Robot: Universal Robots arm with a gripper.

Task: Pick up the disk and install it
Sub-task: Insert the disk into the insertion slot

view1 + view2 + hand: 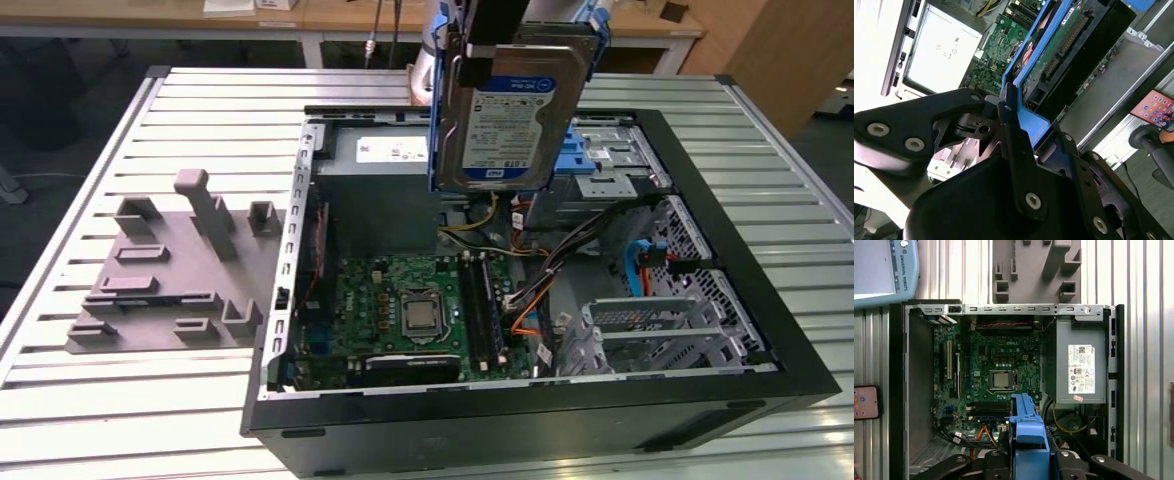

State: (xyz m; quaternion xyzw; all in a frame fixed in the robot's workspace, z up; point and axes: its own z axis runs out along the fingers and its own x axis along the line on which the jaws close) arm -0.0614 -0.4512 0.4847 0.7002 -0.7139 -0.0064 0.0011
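The disk (511, 120), silver with a white-and-blue label and a blue rail frame, hangs upright above the back middle of the open computer case (747, 250). My gripper (514, 30) is shut on its upper end. In the second wrist view the disk (1064, 45) shows its green circuit side and blue rail running away from the gripper (1019, 125). In the first wrist view the disk (1026, 430) is seen edge-on as a blue frame held in the gripper (1029, 460), over the motherboard's edge.
Inside the case lie the motherboard (414, 300), a grey power supply box (1081, 370), bundled cables (534, 265) and metal drive bays with blue latches (594, 155). A grey moulded fixture (174, 270) sits on the slatted table at the exterior view's left. A phone (865, 402) lies beside the case.
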